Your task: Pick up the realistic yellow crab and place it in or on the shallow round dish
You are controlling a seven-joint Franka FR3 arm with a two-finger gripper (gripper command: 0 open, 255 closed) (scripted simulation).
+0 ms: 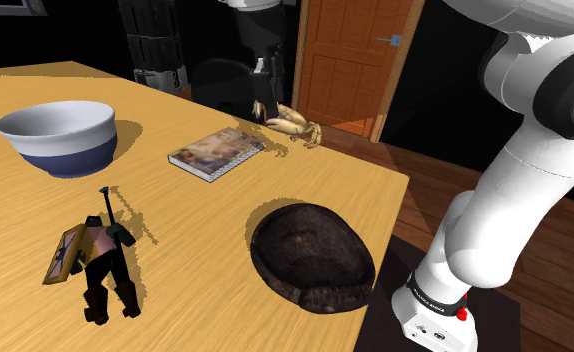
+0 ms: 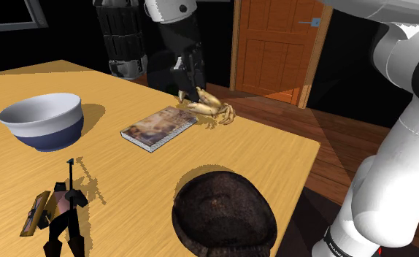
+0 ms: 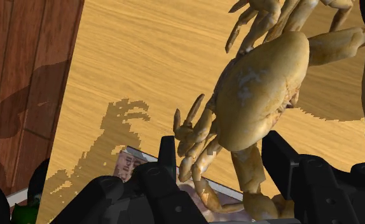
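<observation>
The yellow-tan crab [image 1: 293,122] [image 2: 209,108] is at the far edge of the wooden table, beside a book. My black gripper [image 1: 267,106] [image 2: 185,93] comes down on its side nearest the book. In the wrist view the gripper [image 3: 222,156] is shut on the crab [image 3: 261,89], clasping the legs at one side of the shell, with the body and other legs spreading beyond the fingertips. I cannot tell whether the crab is clear of the tabletop. The shallow round dish [image 1: 313,256] [image 2: 223,213], dark brown and mottled, lies at the near table edge, well apart from the crab.
A book [image 1: 217,152] [image 2: 159,125] lies flat right beside the crab; its corner [image 3: 129,164] shows under the hand. A white bowl with a blue base [image 1: 60,136] [image 2: 43,119] and a dark warrior figurine [image 1: 93,256] [image 2: 55,208] occupy the shoulder view's left. An orange door [image 1: 350,55] stands behind.
</observation>
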